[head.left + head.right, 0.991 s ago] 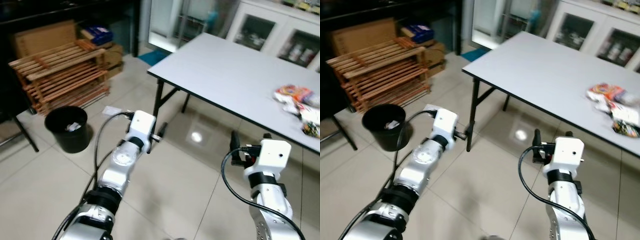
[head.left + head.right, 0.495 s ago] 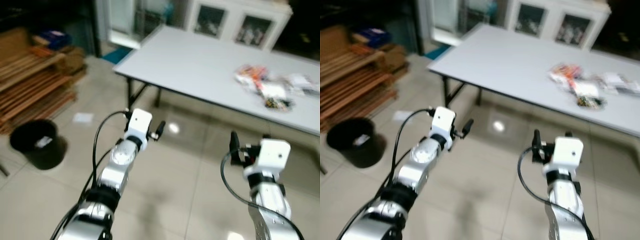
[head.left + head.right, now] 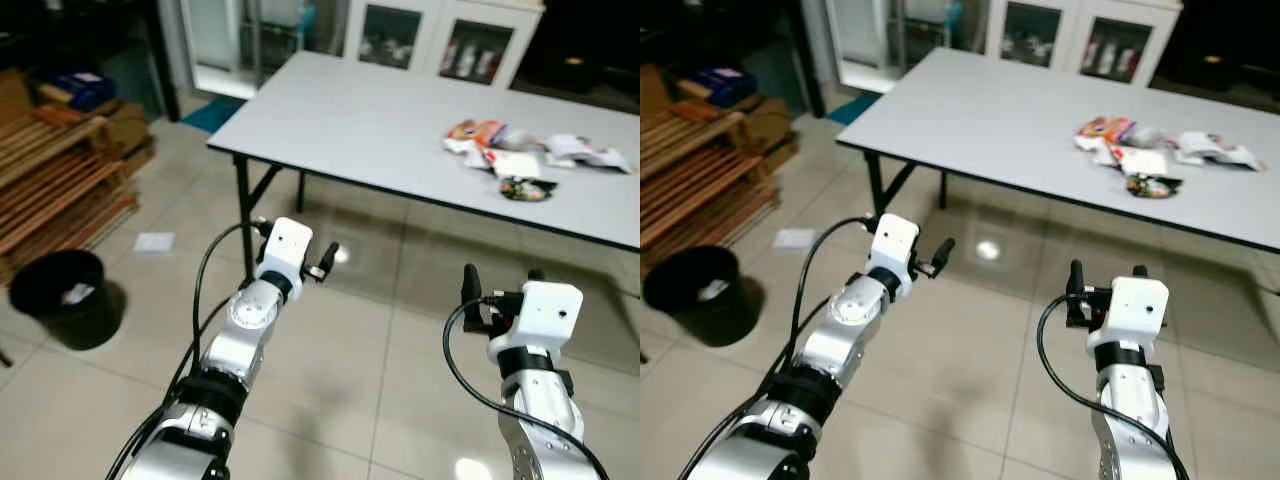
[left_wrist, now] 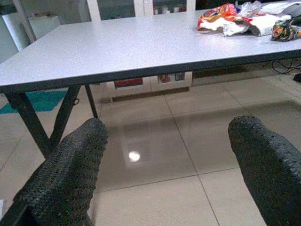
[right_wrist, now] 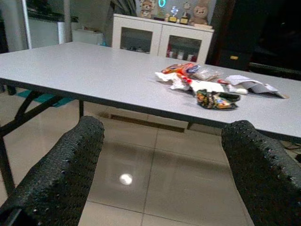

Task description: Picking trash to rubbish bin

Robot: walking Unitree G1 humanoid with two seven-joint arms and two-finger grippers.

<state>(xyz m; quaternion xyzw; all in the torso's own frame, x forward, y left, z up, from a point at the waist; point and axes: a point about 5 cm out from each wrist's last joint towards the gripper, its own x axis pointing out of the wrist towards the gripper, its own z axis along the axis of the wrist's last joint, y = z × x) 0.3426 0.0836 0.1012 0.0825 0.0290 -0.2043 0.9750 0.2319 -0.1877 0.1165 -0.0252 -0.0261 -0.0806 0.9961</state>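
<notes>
A pile of crumpled wrappers (image 3: 530,165) lies on the far right part of the grey table (image 3: 380,120); it also appears as wrappers (image 5: 211,87) in the right wrist view. A black rubbish bin (image 3: 58,297) stands on the floor at the left with a white scrap inside. My left gripper (image 3: 325,262) is held out over the floor in front of the table, open, with nothing between its fingers (image 4: 66,174). My right gripper (image 3: 500,282) hovers lower right, short of the table edge, also open and empty.
Wooden slatted racks (image 3: 50,190) and cardboard boxes stand at the far left. A white paper scrap (image 3: 153,241) lies on the tiles near the black table leg (image 3: 243,215). White glass-door cabinets (image 3: 440,45) stand behind the table. Tiled floor lies between me and the table.
The camera has swung to the right: the bin and racks slid left, and the table and wrappers came nearer the middle. Both arms keep the same pose, fingers still open.
</notes>
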